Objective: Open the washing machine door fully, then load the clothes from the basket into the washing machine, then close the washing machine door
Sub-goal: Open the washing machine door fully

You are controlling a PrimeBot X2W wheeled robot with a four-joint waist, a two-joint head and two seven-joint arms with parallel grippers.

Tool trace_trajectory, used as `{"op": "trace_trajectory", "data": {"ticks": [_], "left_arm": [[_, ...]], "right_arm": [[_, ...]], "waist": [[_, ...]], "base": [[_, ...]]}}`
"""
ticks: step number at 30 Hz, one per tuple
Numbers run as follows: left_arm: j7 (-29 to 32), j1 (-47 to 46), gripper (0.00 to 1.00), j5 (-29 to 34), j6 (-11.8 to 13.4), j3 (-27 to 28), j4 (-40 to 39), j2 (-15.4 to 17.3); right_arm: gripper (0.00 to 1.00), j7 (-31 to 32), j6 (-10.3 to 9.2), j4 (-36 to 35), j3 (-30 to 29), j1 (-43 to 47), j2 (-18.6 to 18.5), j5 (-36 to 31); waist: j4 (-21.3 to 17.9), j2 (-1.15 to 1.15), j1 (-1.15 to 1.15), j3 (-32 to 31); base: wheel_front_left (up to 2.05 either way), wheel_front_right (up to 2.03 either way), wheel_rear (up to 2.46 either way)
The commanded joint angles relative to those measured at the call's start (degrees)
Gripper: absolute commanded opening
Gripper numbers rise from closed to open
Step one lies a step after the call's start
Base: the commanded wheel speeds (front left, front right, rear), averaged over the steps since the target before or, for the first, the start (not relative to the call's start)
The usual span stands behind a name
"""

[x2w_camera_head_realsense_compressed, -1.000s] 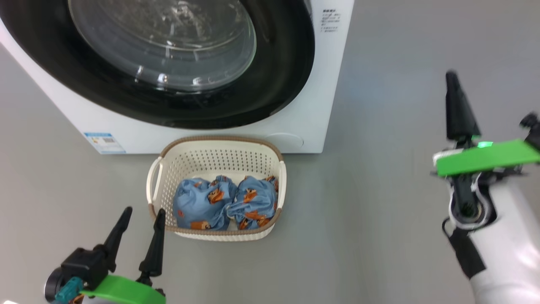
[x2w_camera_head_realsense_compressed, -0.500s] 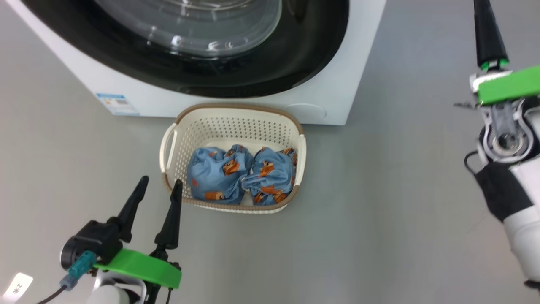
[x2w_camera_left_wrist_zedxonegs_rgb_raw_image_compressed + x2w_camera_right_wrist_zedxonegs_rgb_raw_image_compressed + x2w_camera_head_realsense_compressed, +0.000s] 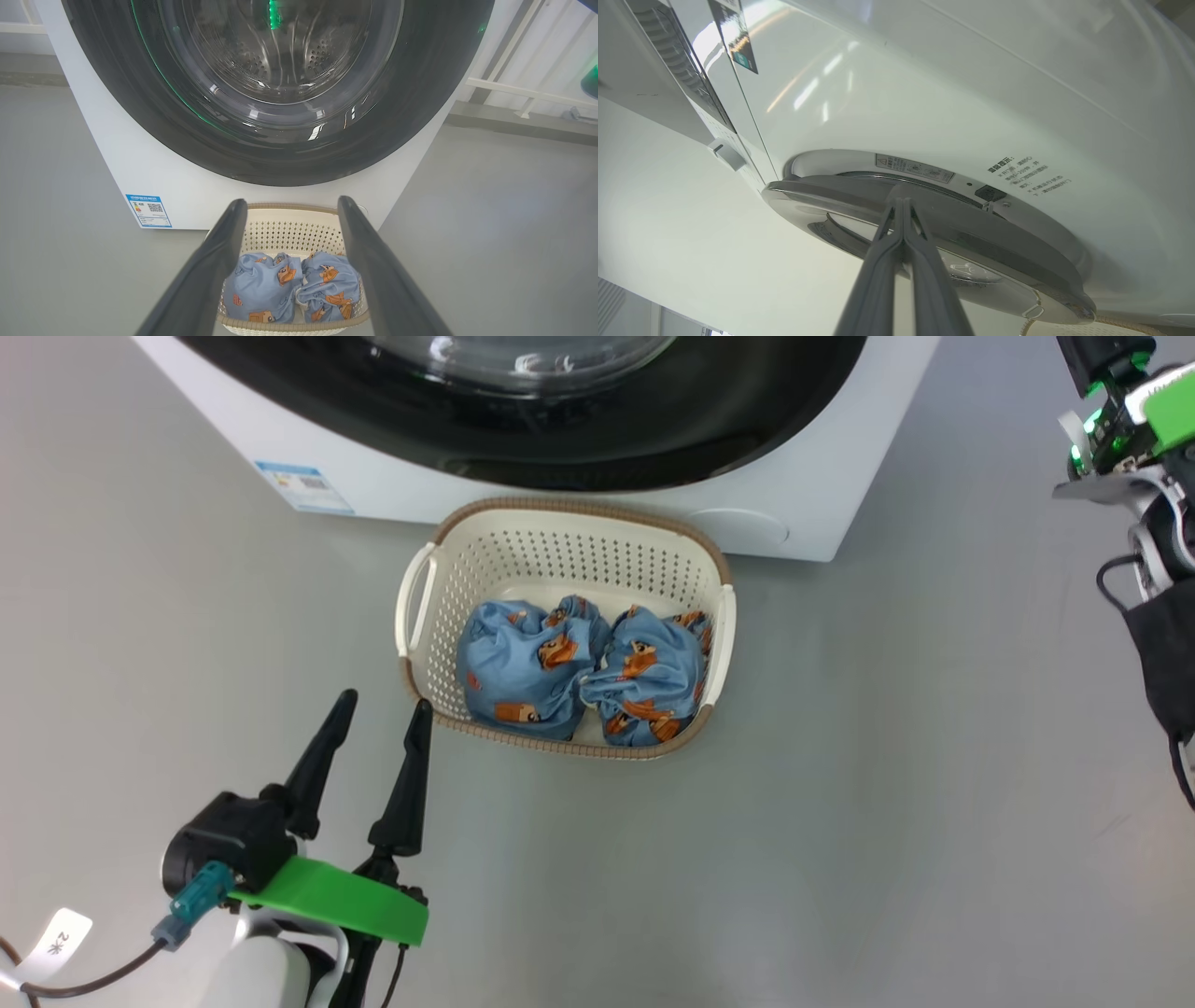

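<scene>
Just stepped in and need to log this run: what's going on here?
The robot is starting a laundry load. Its right gripper, shut, has its fingertips at the edge of the washing machine door, which isn't swung open yet. The left gripper hangs open over the floor before the basket, where both bundles of clothes lie untouched in front of the washing machine.

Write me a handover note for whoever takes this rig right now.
Left gripper: open, empty, hovering by the near left corner of the small cream-white perforated plastic basket.
Right gripper: shut, empty, tips at the edge of the round black-rimmed glass washing machine door; contact unclear.
Things: basket on the floor before the big white front-loading washing machine; both light blue printed fabric bundles inside it.
Done: nothing; door looks slightly ajar.
To do: open door fully, load both bundles, close door.
</scene>
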Motion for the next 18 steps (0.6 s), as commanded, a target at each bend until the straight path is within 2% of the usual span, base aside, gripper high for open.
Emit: {"op": "trace_trajectory", "data": {"ticks": [1, 9, 18], "left_arm": [[-0.37, -1.64, 1.00, -0.56, -0.09, 1.74, -1.47, 1.00], [-0.37, -2.92, 1.00, -0.99, -0.09, 0.84, -1.96, 0.61], [-0.37, -4.90, 1.00, -1.47, -0.09, -0.45, -2.62, 0.24]], "right_arm": [[0.00, 0.74, 0.09, -1.20, 0.50, -0.90, 0.19, 0.62], [0.00, 8.05, 0.09, 1.09, -0.11, -6.02, 1.03, 2.54], [0.00, 11.15, 0.09, 4.13, -0.77, -11.88, 1.40, 1.23]], "waist": [[0.83, 0.00, 0.00, 1.03], [1.92, 0.00, 0.00, 3.89], [3.41, 0.00, 0.00, 7.05]], "base": [[0.00, 0.00, 0.00], [0.00, 0.00, 0.00], [0.00, 0.00, 0.00]]}}
